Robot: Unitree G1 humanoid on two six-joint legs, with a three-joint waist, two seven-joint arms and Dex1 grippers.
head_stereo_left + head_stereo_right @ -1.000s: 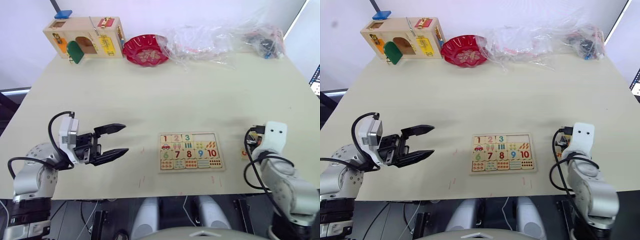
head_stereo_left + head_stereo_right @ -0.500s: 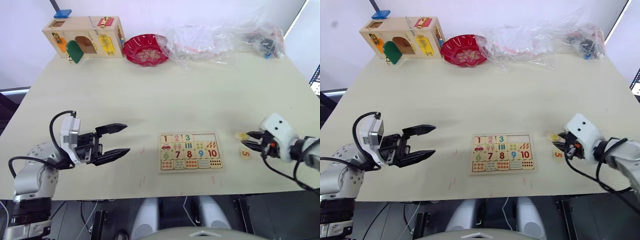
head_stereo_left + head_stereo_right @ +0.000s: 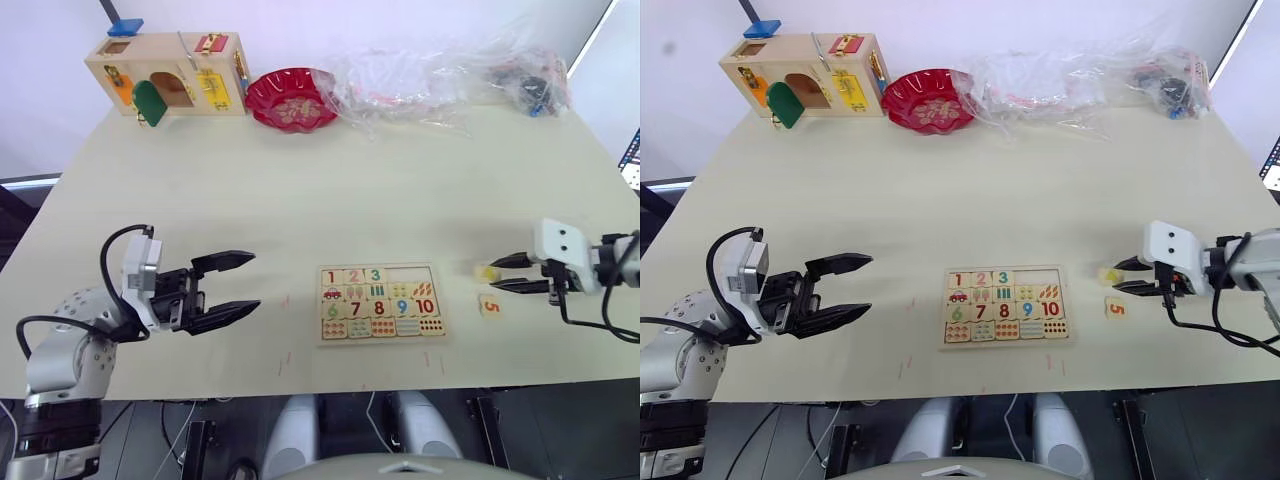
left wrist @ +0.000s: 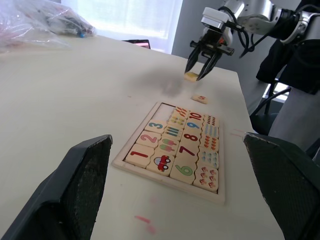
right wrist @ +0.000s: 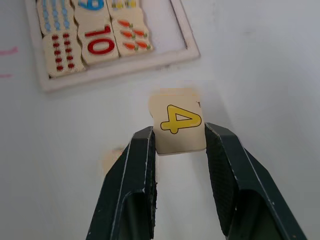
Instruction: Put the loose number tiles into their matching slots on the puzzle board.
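Inspection of the puzzle board (image 3: 381,302): it lies near the front-centre of the table (image 3: 330,190). In its top row the 1, 2 and 3 sit seated; the slots (image 3: 412,275) for 4 and 5, at the right end of that row, stand bare. Three of five placed, by my judgement; two left.

My right gripper (image 5: 177,145) has its two fingers closed against the sides of the 4 tile (image 5: 178,125), digit facing up. From the head views the tile sits at roughly 3 o'clock of the board, apart from its frame; whether it is lifted clear of the table I cannot tell. The 5 tile (image 3: 490,305) lies loose on the table, just beside the 4 toward the table's front edge, untouched.

My left gripper (image 3: 236,283) hangs at 9 o'clock of the board, well apart from it, fingers spread wide and carrying nothing.

Outstanding: seat the 4, then fetch and seat the 5
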